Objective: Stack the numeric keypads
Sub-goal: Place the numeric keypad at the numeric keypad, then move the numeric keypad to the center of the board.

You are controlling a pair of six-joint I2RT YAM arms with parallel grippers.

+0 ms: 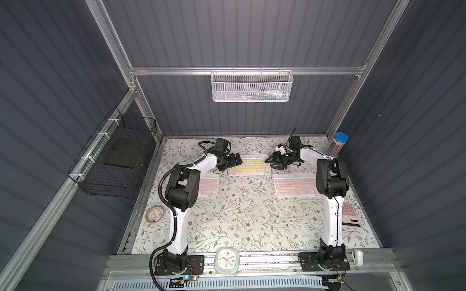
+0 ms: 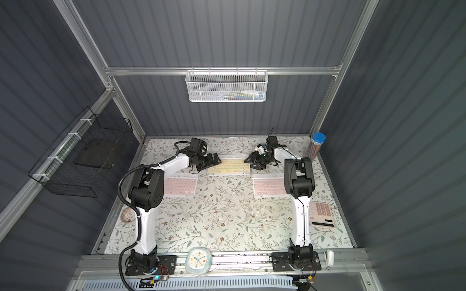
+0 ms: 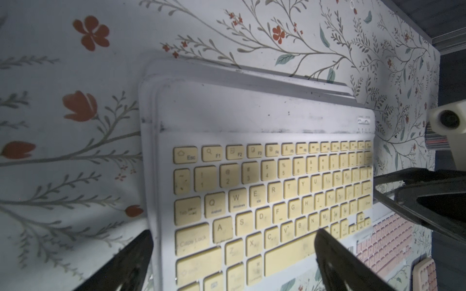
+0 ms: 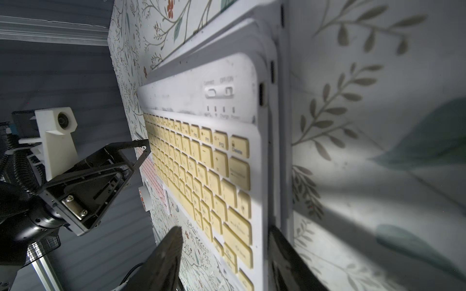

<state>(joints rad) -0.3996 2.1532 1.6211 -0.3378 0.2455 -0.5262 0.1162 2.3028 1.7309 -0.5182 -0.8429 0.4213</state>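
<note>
A yellow-keyed keypad (image 1: 250, 166) (image 2: 229, 166) lies on top of a stack of white-framed keypads (image 3: 227, 73) (image 4: 285, 100) at the back middle of the table. A pink-keyed keypad (image 1: 208, 186) lies flat to the front left, half hidden by my left arm. A second pink one (image 1: 296, 186) lies to the front right. My left gripper (image 1: 235, 160) (image 3: 234, 233) is open at the stack's left end, its fingers astride the yellow keypad's corner. My right gripper (image 1: 271, 162) (image 4: 225, 228) is at the right end, jaws apart around that edge, not pressing it.
A pink calculator (image 1: 350, 214) lies by my right arm. A tape roll (image 1: 155, 213) sits at the left edge and a clock (image 1: 226, 259) on the front rail. A blue-lidded tube (image 1: 338, 146) stands back right. A black wire basket (image 1: 113, 161) hangs on the left wall.
</note>
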